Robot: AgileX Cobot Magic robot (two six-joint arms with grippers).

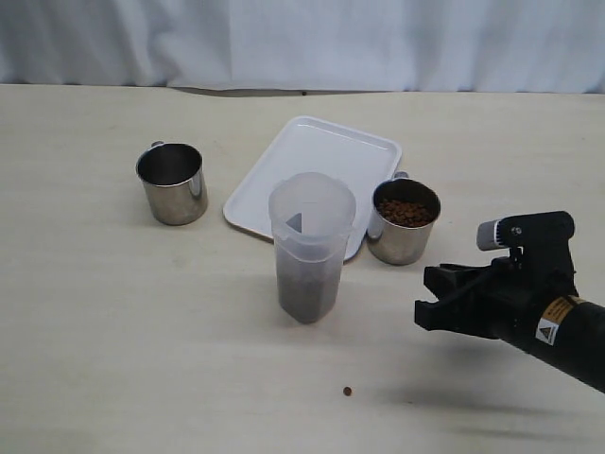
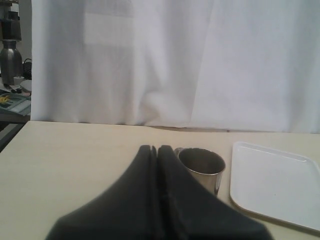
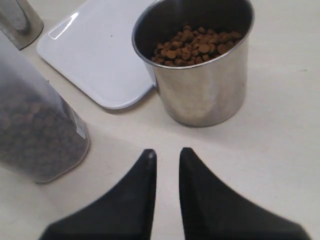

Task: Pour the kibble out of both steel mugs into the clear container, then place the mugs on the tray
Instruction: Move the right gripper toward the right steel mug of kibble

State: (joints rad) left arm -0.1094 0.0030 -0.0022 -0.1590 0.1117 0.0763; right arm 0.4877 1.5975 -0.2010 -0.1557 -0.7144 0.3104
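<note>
Exterior view: right gripper hovering near the part-full steel mug

Two short, shiny stainless cylinders are standing on the pale matte table. The empty steel mug is sitting at the left, well apart from the rest. The part-full steel mug is sitting just beside the right edge of the tray, a flat white plastic rectangle with rounded corners. Round brown kibble is filling that mug only partway. The clear container, tall frosted plastic with a wider rim, is standing in front of the tray, with dark pellets filling its lower part. One stray pellet is lying on the table nearer the camera.

The right gripper's black tapered fingers are sitting a narrow slit apart and gripping nothing. They are pointing at the part-full steel mug, near it but not touching. The left gripper is pressing its fingers together on nothing, with the empty steel mug well beyond and below their tips.
</note>
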